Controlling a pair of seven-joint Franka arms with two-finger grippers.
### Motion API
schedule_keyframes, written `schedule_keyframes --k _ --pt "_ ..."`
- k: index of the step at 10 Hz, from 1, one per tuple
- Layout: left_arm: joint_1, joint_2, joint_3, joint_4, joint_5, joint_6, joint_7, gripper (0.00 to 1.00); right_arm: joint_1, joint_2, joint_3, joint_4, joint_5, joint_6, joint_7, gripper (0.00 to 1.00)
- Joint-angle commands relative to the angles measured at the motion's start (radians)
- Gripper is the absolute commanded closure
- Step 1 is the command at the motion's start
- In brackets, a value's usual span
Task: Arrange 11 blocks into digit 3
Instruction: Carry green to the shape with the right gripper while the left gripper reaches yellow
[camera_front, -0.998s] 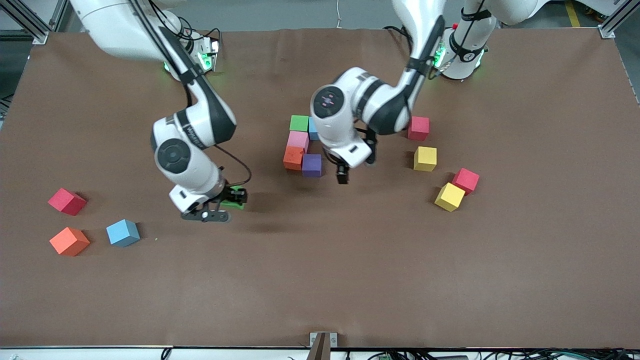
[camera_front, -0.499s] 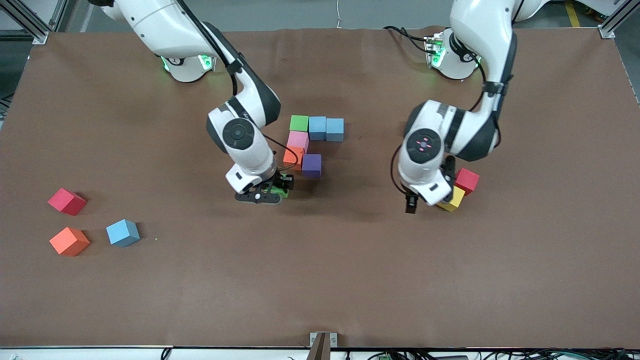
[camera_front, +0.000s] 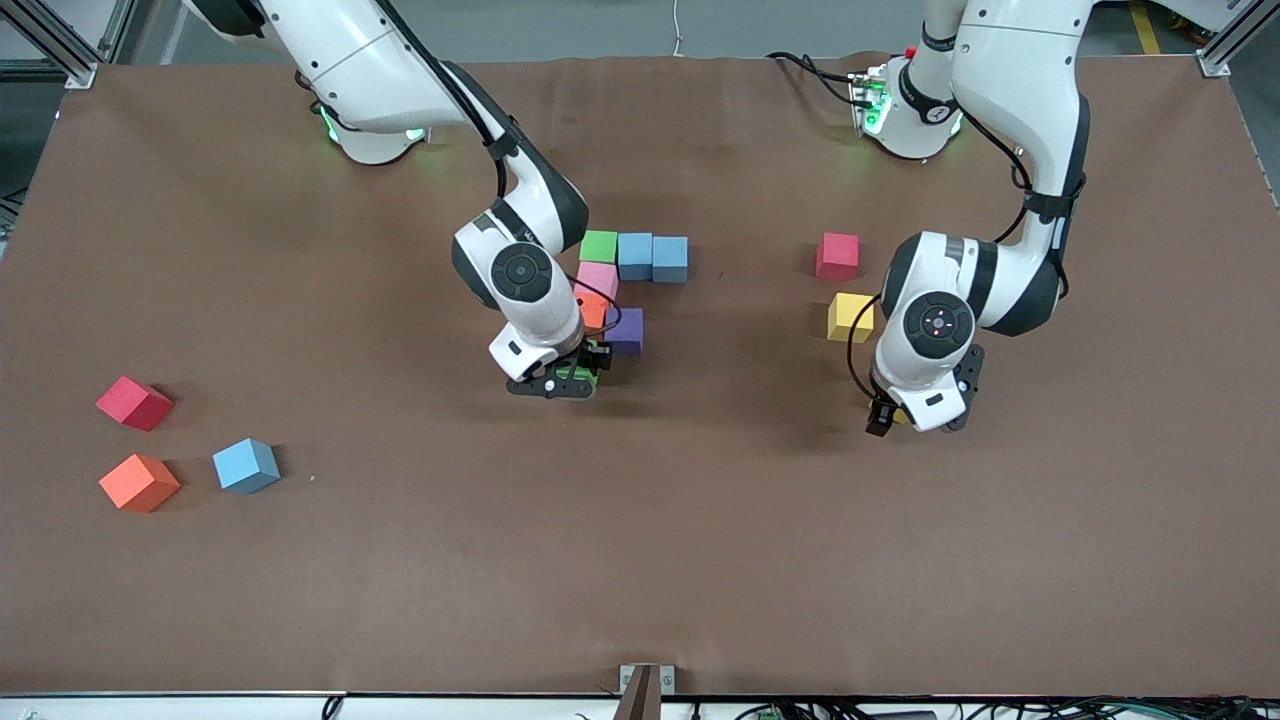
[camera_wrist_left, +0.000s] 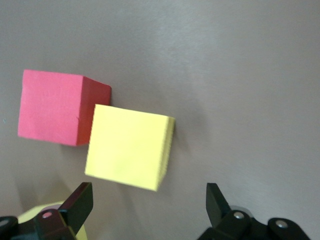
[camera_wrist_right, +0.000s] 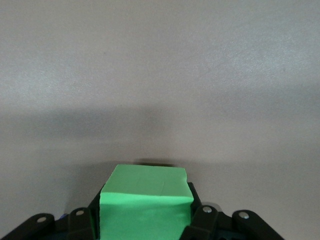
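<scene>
Since a second ago we see both arms swung across: our right gripper (camera_front: 578, 378), clamped on a green block (camera_wrist_right: 145, 205), now hangs just beside the purple block (camera_front: 625, 330) of the partial digit 3 (camera_front: 620, 285); our left gripper (camera_wrist_left: 147, 207) hovers wide open over a yellow block (camera_wrist_left: 129, 147) touching a red block (camera_wrist_left: 57, 107).

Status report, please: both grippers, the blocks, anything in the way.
Right gripper shut on green block, beside the purple block. Left gripper open over yellow block touching red block. Nothing blocking.
</scene>
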Motion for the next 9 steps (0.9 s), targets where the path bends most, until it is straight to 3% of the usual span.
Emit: schedule_keyframes --k 1,9 --pt "0.041 -0.134 -0.009 -0.145 0.021 0.038 0.094 0.00 0.022 0.011 -0.010 0.012 -0.013 -0.004 0.046 0.98" --pt "0.077 -0.104 -0.014 -0.225 0.011 0.283 0.080 0.00 0.027 0.018 -0.011 0.006 -0.016 -0.008 0.051 0.95"
